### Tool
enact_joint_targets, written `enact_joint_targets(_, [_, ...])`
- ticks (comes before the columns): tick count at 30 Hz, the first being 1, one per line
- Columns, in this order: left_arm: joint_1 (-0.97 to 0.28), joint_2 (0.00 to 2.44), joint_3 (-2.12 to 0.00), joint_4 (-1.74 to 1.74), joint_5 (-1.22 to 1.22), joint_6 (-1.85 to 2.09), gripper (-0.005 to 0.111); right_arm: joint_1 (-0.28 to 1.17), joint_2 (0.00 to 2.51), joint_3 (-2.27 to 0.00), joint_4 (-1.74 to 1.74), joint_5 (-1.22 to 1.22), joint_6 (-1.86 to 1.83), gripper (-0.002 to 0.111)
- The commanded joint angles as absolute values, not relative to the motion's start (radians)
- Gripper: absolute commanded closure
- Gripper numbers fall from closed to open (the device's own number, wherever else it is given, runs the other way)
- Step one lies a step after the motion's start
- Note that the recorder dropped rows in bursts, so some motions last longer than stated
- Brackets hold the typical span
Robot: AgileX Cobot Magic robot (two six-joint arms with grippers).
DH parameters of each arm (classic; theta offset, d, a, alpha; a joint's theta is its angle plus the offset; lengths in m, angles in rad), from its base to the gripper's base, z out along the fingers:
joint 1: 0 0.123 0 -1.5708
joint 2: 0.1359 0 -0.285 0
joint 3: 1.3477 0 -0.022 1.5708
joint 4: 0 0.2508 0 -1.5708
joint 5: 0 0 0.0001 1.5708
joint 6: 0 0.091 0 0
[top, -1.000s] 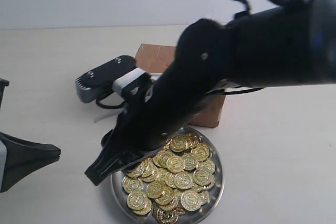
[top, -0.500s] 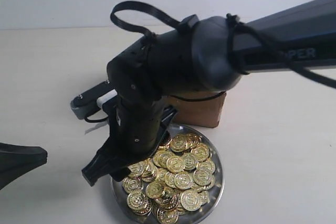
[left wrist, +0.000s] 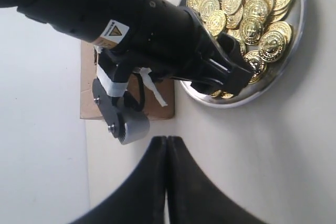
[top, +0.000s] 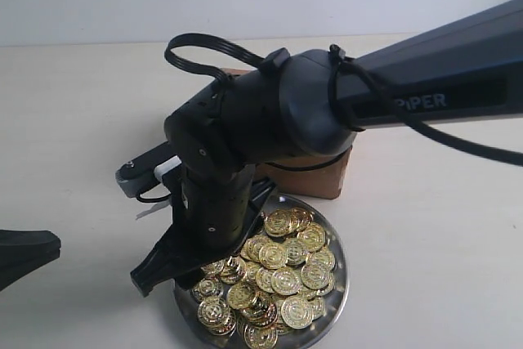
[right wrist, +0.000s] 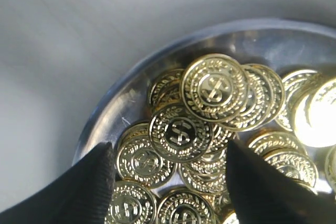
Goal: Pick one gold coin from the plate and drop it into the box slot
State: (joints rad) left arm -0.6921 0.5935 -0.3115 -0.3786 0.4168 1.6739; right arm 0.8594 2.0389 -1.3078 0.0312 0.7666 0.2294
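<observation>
Right gripper (right wrist: 168, 150) wide open & empty, straddling coins by the plate (right wrist: 113, 111) rim, box (top: 327, 177) just behind: ctr on top coin (right wrist: 181, 132), lower, pinch only one.

From my feed, the plate (top: 340, 282) is polished metal, mirror-bright along the rim with a few fine scratches. The coins (top: 284, 274) are glossy gold with embossed faces. At the plate's 12 o'clock, the box (top: 325, 179) is plain brown cardboard, dull and a bit creased. The table (top: 425, 226) looks smooth, matt off-white. The right arm (top: 286, 112) shell is black plastic with a soft sheen, and the right gripper (right wrist: 169, 179) is matt black.
</observation>
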Motion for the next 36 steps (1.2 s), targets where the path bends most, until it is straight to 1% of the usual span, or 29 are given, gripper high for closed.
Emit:
enact_joint_targets(1, [-0.698,0.587,-0.307,-0.378,0.409,1.665,0.107,0.861,2.039,-1.314,0.029,0.754,0.239,0.051])
enact_joint_targets(16, [-0.698,0.583,-0.307,-0.378,0.407,1.665,0.107,0.861,2.081,-1.317,0.054,0.717,0.239,0.051])
enact_joint_targets(23, [-0.700,0.570,-0.307,-0.378,0.405,1.665,0.107,0.861,2.096,-1.366,0.054,0.739,0.241,0.052])
enact_joint_targets(36, [-0.700,0.565,-0.307,-0.378,0.405,1.665,0.107,0.861,2.107,-1.369,0.069,0.755,0.241,0.052])
